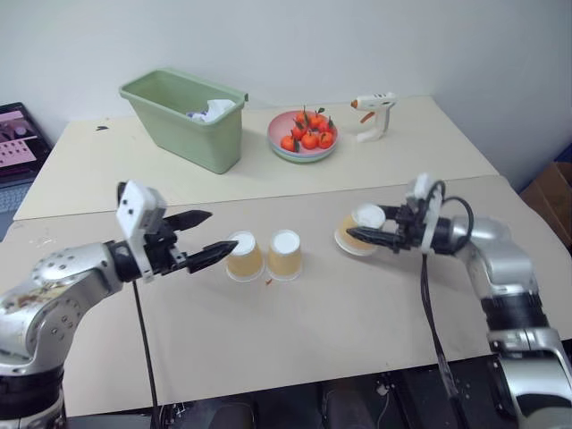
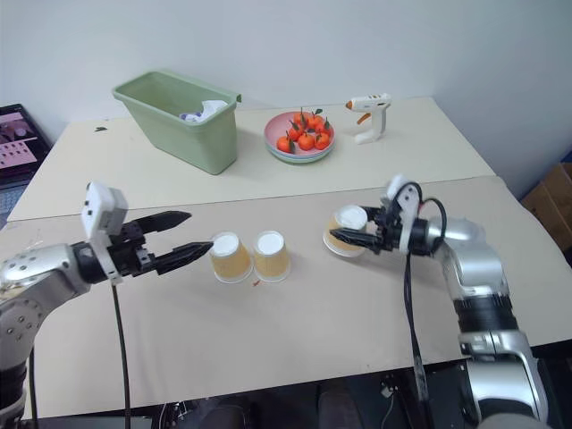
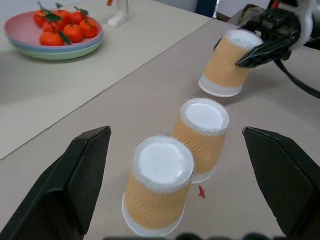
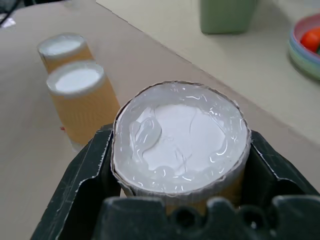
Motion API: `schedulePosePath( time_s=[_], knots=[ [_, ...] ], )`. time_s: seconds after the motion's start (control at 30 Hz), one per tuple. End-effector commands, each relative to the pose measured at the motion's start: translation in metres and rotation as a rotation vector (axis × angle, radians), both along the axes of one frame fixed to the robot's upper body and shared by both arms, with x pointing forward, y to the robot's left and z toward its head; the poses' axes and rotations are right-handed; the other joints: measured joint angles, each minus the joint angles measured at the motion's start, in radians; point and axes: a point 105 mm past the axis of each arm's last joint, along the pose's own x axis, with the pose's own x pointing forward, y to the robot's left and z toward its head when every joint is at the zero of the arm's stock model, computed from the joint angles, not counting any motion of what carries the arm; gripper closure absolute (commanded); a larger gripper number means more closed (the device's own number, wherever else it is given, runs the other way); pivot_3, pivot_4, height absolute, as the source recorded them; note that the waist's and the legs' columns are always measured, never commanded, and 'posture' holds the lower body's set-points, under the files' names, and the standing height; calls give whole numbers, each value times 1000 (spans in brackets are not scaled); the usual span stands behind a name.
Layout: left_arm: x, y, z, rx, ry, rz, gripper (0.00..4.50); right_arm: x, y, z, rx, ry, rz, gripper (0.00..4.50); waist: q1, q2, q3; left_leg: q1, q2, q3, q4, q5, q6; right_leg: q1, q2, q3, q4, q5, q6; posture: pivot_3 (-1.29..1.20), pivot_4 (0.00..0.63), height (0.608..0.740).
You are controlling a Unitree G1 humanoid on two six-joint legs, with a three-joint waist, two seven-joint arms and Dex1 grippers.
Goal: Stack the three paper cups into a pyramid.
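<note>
Above table [image 1: 313, 322], right hand [image 1: 375, 228] grips third cup [image 1: 359, 231]; left hand [image 1: 204, 239] gapes.

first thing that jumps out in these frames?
The right claw is shut on a tan-orange ribbed paper cup, tilted above the beige table. Two matching upside-down cups stand side by side at centre, the open left claw beside them. Behind: green plastic bin, pink plate of tangerines.

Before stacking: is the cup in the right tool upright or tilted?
Tilted: the held cup leans, white base toward the right tool, rim off the table.
</note>
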Motion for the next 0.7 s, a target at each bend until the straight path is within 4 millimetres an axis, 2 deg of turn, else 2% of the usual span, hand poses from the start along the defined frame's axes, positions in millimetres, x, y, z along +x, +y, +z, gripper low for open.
schedulePosePath(
  time_s=[0.03,0.13,0.17,0.27,0.47,0.7],
  knots=[
    [-1,4,9,-15,-61,34,0,-5,16,35,13,-74,108,1801,2,0,0,0,0,0,0,0,0,0,0,0,0,0,0,0,150,725],
    [-2,5,8,-28,-66,50,0,-11,36,55,17,-103,219,1801,4,0,0,-2,0,-2,0,0,0,0,0,-2,0,0,0,0,150,725],
    [-3,6,7,-33,-68,60,0,-17,48,63,31,-96,290,1801,3,0,0,-2,0,-2,0,0,0,0,-1,-2,0,0,0,0,150,725],
    [-5,9,3,-33,-70,90,0,-31,73,72,66,-33,445,1801,-5,0,0,-3,0,-1,0,0,0,-2,-1,-1,1,1,0,0,150,725],
    [-8,11,4,-42,-91,122,0,-40,106,54,7,1,583,1801,1,0,0,-4,1,-3,0,0,-1,-3,0,-3,1,1,-1,0,150,725],
    [-10,9,5,-50,-109,136,0,-41,127,40,-38,22,666,1801,0,0,0,-12,0,-4,0,3,-5,-12,-1,-3,2,2,-2,0,150,725]
  ],
)
